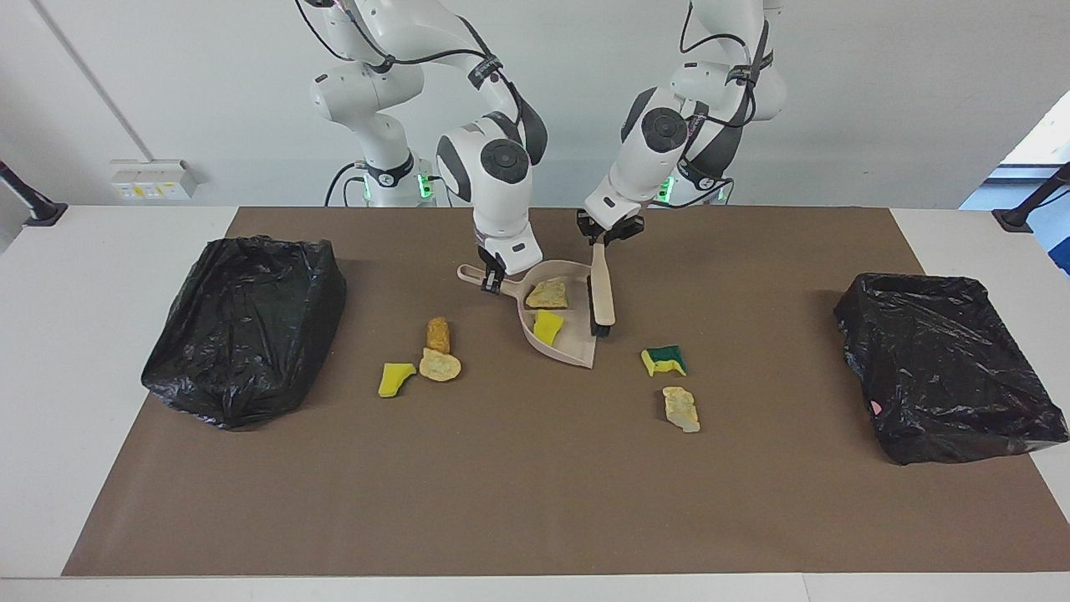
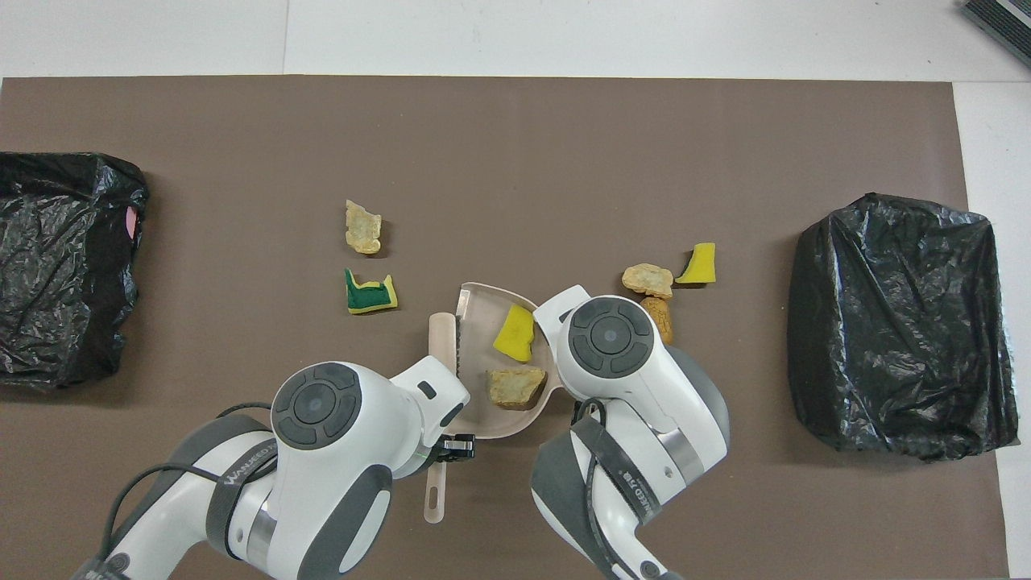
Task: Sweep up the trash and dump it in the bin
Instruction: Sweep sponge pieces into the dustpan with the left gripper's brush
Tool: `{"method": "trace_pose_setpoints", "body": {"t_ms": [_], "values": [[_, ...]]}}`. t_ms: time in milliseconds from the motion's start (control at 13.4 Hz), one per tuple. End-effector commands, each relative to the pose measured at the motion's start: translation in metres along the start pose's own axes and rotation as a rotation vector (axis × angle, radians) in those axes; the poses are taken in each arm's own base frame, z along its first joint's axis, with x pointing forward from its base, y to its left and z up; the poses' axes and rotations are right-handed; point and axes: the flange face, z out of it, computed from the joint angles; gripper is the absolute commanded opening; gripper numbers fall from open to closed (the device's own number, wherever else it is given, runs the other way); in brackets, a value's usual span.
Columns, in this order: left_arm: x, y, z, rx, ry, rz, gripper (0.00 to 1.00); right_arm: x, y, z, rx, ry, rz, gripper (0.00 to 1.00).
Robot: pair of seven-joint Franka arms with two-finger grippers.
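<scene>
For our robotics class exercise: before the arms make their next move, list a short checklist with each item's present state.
1. Right end effector grips the dustpan handle: ok.
2. Left end effector grips the brush: ok.
3. Beige chunk and yellow sponge bit inside the dustpan: ok.
4. All trash collected: not ok; green-backed sponge and others lie on the mat.
5. Bin open: cannot tell.

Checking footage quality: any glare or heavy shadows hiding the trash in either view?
Facing view: even light, soft short shadows, sheen only on the black bin bags; scraps in the dustpan read clearly. Overhead view: no glare, but the right arm covers part of the orange-brown lump.
</scene>
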Motion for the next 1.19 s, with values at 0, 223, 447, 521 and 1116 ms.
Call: {"method": "trace_pose_setpoints", "body": {"t_ms": [0,223,447,521,1116], "values": [[0.008,0.008,-0.013,-0.024,-0.029,0.015,0.0,-0.002,-0.003,-0.003,-0.021,0.01,0.015,0.0],[0.017,0.003,-0.03,-0.023,-0.031,0.006,0.0,-0.002,-0.003,-0.003,-0.021,0.01,0.015,0.0],[0.044,-0.027,-0.037,0.007,-0.008,0.001,0.0,-0.003,-0.002,-0.003,-0.019,0.008,0.029,0.0],[0.051,-0.03,-0.042,0.049,0.017,0.035,0.0,-0.005,0.0,-0.002,-0.018,0.009,0.041,0.0],[0.146,-0.15,-0.09,0.11,0.103,0.198,0.0,0.005,0.02,-0.009,-0.038,0.046,0.063,0.0]]}}
